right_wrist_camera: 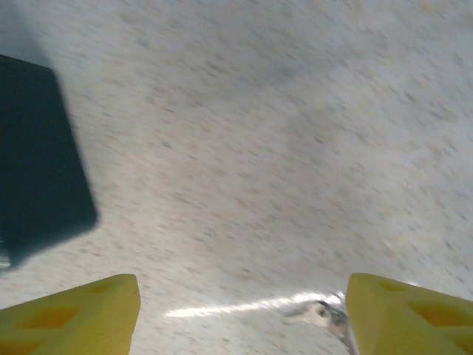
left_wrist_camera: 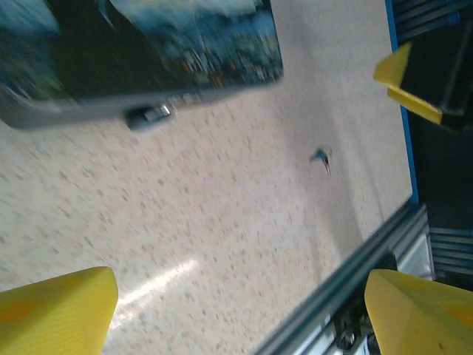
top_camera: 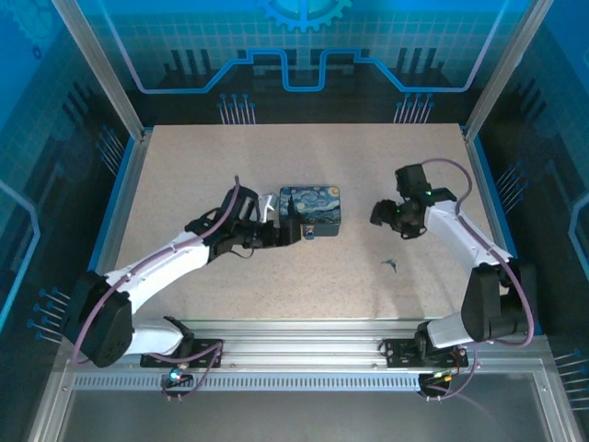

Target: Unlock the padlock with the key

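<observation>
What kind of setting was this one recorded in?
Probably a purpose-built robot test cell, not a home: aluminium frame posts, blue circuit-print wall panels, and a speckled table fronted by a mounting rail.

Left end effector (left_wrist_camera: 240,314) spread wide; right end effector (right_wrist_camera: 242,314) too (both empty).
</observation>
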You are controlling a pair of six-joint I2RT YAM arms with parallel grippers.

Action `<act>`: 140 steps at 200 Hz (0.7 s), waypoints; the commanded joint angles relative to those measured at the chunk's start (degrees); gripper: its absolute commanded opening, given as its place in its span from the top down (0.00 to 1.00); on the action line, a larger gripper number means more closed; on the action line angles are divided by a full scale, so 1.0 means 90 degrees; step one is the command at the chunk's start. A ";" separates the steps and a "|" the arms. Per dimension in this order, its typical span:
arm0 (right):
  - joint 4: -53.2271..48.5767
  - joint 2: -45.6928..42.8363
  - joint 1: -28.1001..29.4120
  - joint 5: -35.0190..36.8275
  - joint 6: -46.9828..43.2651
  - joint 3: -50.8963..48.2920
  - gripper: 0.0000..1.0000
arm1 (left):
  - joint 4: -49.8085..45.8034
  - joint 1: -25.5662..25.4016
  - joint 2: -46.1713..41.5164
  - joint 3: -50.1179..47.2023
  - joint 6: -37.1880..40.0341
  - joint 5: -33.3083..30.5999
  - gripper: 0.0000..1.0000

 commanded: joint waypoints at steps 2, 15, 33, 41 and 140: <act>-0.0373 -0.0280 -0.0441 0.0115 -0.0149 -0.0454 0.28 | 0.0642 -0.0640 -0.0104 -0.0388 -0.0458 -0.0086 0.11; -0.0274 -0.0317 -0.0643 -0.0060 -0.0179 -0.0662 0.29 | 0.1085 -0.1076 -0.0027 -0.0553 -0.0696 -0.0215 0.05; -0.0172 -0.0248 -0.0773 -0.0194 -0.0226 -0.0795 0.30 | 0.1725 -0.1503 0.0162 -0.0736 -0.1014 -0.0293 0.01; -0.0098 -0.0188 -0.0801 -0.0244 -0.0247 -0.0873 0.31 | 0.2136 -0.1648 0.0276 -0.0851 -0.1219 -0.0257 0.01; 0.0451 0.0429 -0.0773 -0.0696 -0.0355 -0.1404 0.38 | 0.2584 -0.2489 0.1377 -0.0219 -0.1330 0.0061 0.06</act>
